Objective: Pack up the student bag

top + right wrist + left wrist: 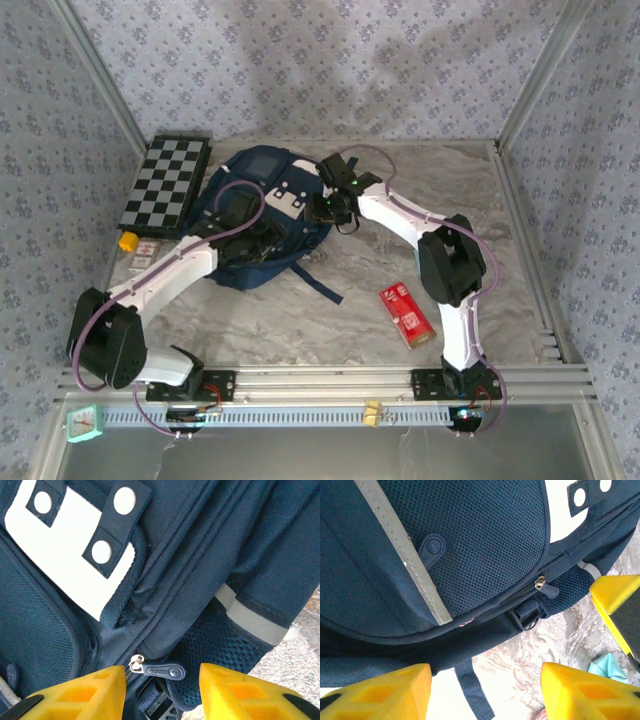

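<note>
The student bag, a navy backpack with white patches, lies flat at the table's back left. My left gripper hovers over its near edge. Its yellow fingers stand open above the bag's rim, with a loose strap and bare table between them. My right gripper is at the bag's right side, open. A dark zipper pull lies between its fingertips, touching neither. The same zipper pull shows in the left wrist view, with a right-gripper finger close beside it.
A chessboard lies left of the bag, with a small yellow piece and a card box below it. A red packet lies right of centre, near the right arm. Something teal lies on the table by the bag.
</note>
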Available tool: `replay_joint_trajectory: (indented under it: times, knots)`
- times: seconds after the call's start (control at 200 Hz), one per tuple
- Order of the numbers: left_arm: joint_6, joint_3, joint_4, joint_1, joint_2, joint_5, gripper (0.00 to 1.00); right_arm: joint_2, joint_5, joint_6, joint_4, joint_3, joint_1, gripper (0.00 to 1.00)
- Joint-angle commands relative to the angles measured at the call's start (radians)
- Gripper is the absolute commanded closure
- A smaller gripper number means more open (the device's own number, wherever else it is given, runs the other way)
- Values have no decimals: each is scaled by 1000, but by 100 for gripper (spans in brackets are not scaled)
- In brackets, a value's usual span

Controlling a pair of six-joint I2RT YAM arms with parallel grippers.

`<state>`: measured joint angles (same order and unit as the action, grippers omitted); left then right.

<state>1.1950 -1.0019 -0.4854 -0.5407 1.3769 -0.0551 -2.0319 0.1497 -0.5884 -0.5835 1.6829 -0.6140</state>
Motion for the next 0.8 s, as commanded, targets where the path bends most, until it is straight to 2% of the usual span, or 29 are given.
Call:
replay_joint_trajectory:
  times: [0.0, 0.12, 0.325, 0.425, 0.625, 0.795]
  knots:
    - [76, 39, -38, -23, -35, 2, 39, -3, 30, -30, -56, 4, 5, 57]
    - [270, 178, 102, -47, -96, -7, 31, 61, -13, -29, -22, -98, -4, 57]
    - [436, 221, 158, -48, -26, -47, 19, 111, -14, -30, 37, -209, 2, 57]
    - [481, 224, 181, -46, 13, -27, 12, 128, -22, -26, 52, -239, -1, 57]
    - [515, 175, 173, -31, 110, -6, 23, 156, -60, 42, 67, -280, -34, 56]
    - [538, 161, 165, -22, 135, 7, 43, 177, -135, 123, 86, -314, -93, 50]
